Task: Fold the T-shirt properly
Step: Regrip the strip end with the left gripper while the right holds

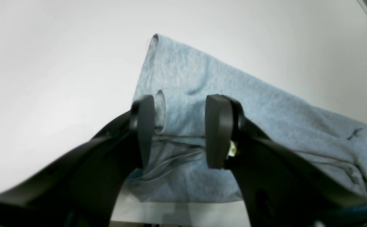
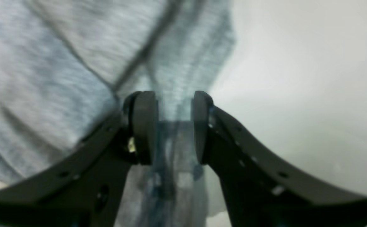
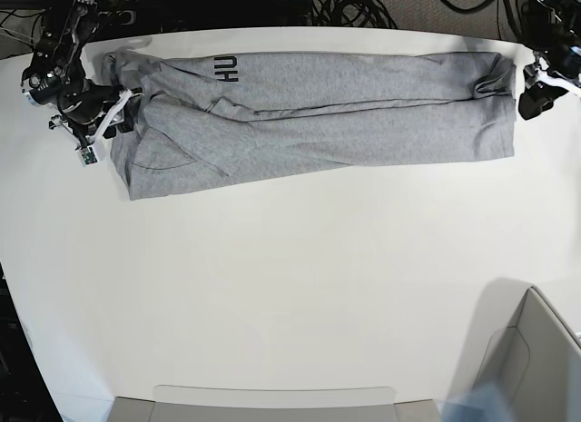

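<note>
The left gripper [image 1: 180, 130] stands with its jaws parted, the two dark pads on either side of a strip of grey cloth with space showing between pad and fabric; nothing is pinched. In the base view it sits at the right end of the garment, just beside the edge [image 3: 534, 91].

The right gripper [image 2: 170, 126] has its pads drawn closer together, and a fold of grey cloth runs up between them. The wrist view is blurred, so whether the pads actually clamp the fabric cannot be told. In the base view this gripper [image 3: 116, 113] is at the left end of the garment, touching or overlapping its edge.

The T-shirt [image 3: 318, 118] lies along the far side of the white table [image 3: 290, 286], folded lengthwise into a long band reaching from one gripper to the other. Black letters show near its upper left part. The left end is rumpled, the right end squarer.

A grey bin [image 3: 536, 368] stands at the table's near right corner.
</note>
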You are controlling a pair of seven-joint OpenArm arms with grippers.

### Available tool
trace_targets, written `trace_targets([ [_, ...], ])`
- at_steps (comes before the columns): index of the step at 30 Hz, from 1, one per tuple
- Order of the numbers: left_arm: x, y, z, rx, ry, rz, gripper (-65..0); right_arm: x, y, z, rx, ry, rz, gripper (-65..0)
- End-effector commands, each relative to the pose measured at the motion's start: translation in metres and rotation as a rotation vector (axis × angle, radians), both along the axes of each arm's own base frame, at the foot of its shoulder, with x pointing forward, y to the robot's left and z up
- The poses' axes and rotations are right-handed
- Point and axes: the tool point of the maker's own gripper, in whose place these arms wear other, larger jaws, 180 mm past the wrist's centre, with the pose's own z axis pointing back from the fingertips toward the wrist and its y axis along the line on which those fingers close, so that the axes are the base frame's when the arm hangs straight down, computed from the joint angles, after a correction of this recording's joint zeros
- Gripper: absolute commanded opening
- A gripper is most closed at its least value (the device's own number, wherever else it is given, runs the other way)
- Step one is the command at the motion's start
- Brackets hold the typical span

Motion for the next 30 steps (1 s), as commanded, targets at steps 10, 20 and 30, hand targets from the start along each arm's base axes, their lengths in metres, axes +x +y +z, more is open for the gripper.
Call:
trace_targets([
  [10, 0.013, -0.026, -0.019, 0.033, 0.067, -0.109, -37.7, 0.005, -0.007, 0.008, -0.023, -0.026, 0.009, -44.4],
  [20, -0.004, -0.005, -0.066, 0.053, 0.162, -0.014, -37.8, 0.005, -0.007, 0.008, -0.023, -0.026, 0.009, -44.4],
  [30, 0.003, 0.001, -0.061, 0.074, 0.114, 0.011, -38.0, 0.011, -0.007, 0.012, -0.023, -0.041, 0.009, -44.4],
])
